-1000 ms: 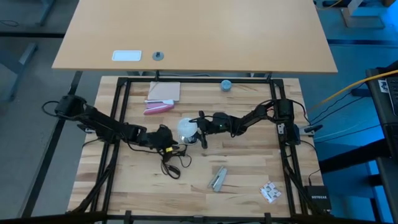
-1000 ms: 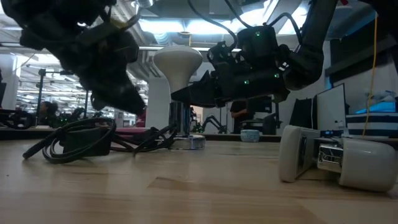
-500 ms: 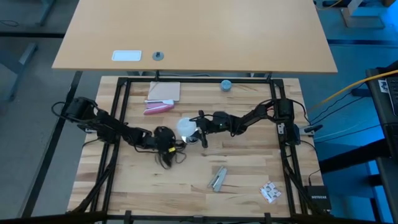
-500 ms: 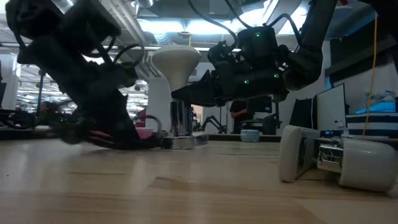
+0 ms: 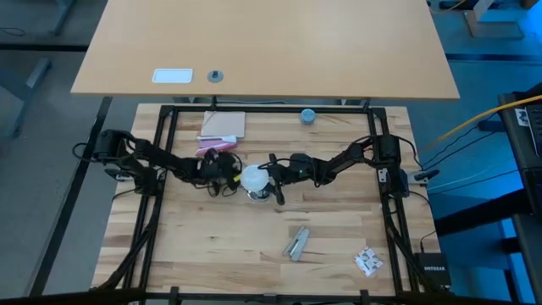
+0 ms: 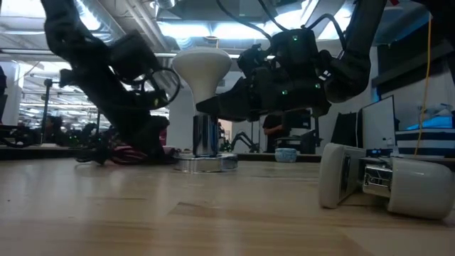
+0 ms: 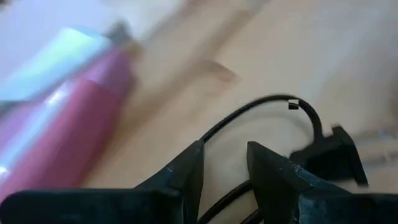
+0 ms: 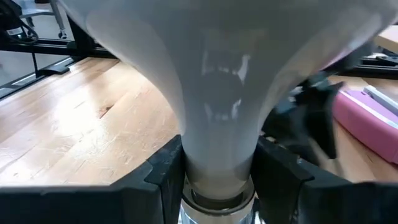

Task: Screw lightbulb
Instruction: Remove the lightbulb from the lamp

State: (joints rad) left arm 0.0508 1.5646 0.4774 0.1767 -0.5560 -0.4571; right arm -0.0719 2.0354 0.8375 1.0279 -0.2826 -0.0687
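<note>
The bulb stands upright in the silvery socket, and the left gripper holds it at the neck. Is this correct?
Not quite: the right gripper holds the bulb at the neck, as the right wrist view shows. The bulb does stand upright in the socket. The left gripper is beside it, part open over the black cord.

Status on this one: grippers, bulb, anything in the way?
Right gripper shut on the lightbulb neck, bulb upright in the socket. Left gripper is part open over the black cord beside it. Nothing else near the bulb.

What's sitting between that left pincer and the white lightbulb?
From above, only a loop of thin black cord lies between the left pincer and the lightbulb; the right pincer is clamped on the bulb's neck from the other side.
</note>
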